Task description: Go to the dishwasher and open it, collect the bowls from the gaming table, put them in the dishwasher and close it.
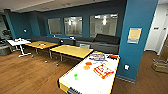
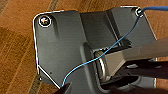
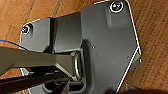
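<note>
white-topped gaming table (image 1: 82,82) with orange bowls (image 1: 88,65) in head view; wrist views: wood floor (image 2: 17,37); jaw state unreadable.

The white, yellow-edged gaming tabletop (image 1: 85,83) carries two orange bowls (image 1: 87,65) mid-surface and a green bowl (image 1: 76,76) nearer its left edge.
</note>
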